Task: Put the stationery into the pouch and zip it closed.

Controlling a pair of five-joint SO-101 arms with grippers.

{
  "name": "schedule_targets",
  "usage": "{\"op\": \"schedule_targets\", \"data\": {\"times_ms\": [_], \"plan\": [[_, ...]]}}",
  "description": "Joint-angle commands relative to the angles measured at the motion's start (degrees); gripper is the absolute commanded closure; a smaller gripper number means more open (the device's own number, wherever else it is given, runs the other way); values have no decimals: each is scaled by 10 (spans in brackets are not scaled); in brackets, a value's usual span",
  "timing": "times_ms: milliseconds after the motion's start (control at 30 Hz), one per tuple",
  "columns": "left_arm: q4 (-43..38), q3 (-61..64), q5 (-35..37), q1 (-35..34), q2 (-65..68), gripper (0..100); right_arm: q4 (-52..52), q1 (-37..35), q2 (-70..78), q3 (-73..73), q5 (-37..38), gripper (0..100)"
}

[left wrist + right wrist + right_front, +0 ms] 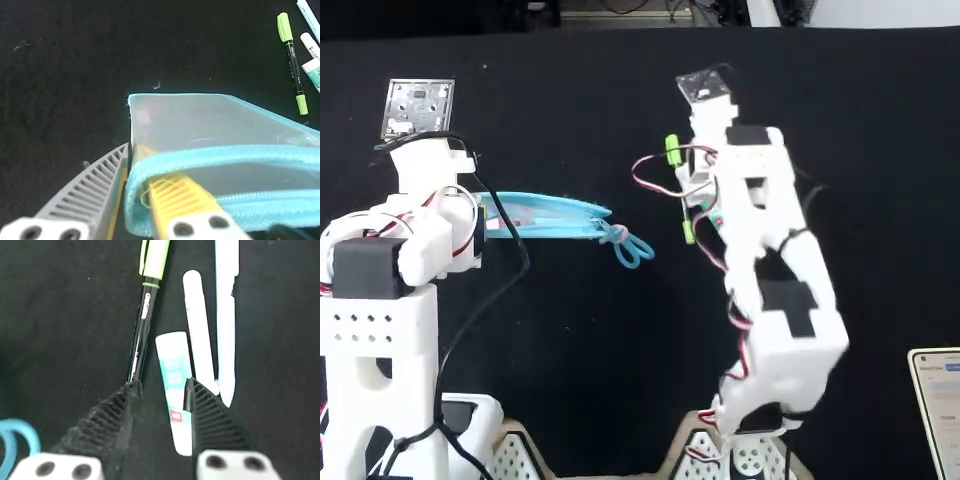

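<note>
With jaws pressed together, clamping through the left gripper the lip of the translucent turquoise-zipped mesh pouch, one finger inside, one outside, probably propping the mouth for loading. Hovering with the right gripper, jaws moderately apart, gripping nothing, straddling the small white-and-teal tube, likely lining up a pick. Lying beyond on the black cloth: green-capped black pen, white stick, white pen.

A matte black cloth covers the whole tabletop, smooth apart from a few pale specks of lint. At the cloth's near right corner lies a flat white-framed phone or tablet, its lit screen showing pale text, cut off by the frame's edge. Beyond the cloth's far edge runs a narrow pale strip of room.
</note>
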Motion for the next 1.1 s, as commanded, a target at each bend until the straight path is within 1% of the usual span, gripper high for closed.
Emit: {"op": "schedule_targets", "data": {"times_ms": [0,133,467,600,633,700,833,933,1000,1067], "plan": [[4,-7,3,-1,3,970,-8,-2,54,-87,7,864],[4,-7,3,-1,3,970,-7,1,108,-129,36,865],[4,-7,3,-1,3,970,-6,13,194,-189,75,875],[4,-7,3,-1,3,970,-6,26,196,-193,69,993],[4,-7,3,-1,3,970,-6,31,188,-191,58,979],[4,-7,3,-1,3,970,-4,46,162,-187,22,989],[4,-7,3,-1,3,970,84,50,81,-189,-11,988],[4,-7,3,-1,3,970,158,24,-2,-183,-11,988],[4,-7,3,-1,3,970,189,5,-65,-167,-14,988],[4,-7,3,-1,3,970,209,-15,-133,-141,-33,988]]}}
